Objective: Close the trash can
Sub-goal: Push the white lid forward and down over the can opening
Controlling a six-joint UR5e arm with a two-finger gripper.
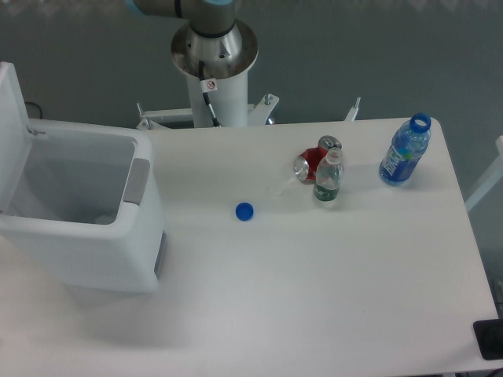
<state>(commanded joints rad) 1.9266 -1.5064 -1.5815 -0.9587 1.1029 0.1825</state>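
Note:
The trash can is a large boxy white bin at the left end of the table. It stands open, and I can see into its grey-white inside. Its flat white lid is raised on the hinge at the far left edge of the view. A grey latch tab sits on the right rim. Only the arm's base column shows, at the top. The gripper is out of view.
A blue bottle cap lies mid-table. A red can lies on its side beside a small clear bottle. A capped blue bottle stands near the right edge. A black object is at the bottom right corner.

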